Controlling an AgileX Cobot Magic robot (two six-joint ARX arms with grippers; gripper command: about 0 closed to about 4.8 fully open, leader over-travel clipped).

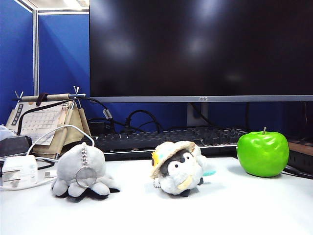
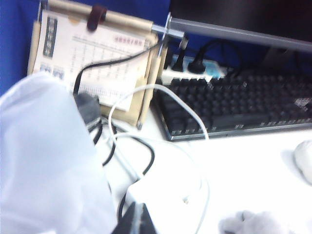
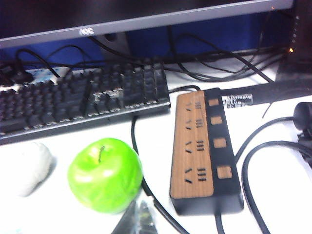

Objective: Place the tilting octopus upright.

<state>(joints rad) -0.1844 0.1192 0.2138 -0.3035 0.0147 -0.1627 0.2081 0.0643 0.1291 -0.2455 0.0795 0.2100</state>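
Both tools closed and empty: left tool (image 2: pixel 134 222), right tool (image 3: pixel 141 222).

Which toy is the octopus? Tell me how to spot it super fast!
Find the big dark monitor and the black keyboard under it. On the white table in front sit two plush toys; the octopus is the left one, near the desk calendar. It is plain grey with stubby legs and a silver chain with a ring, while the penguin wears a straw hat.
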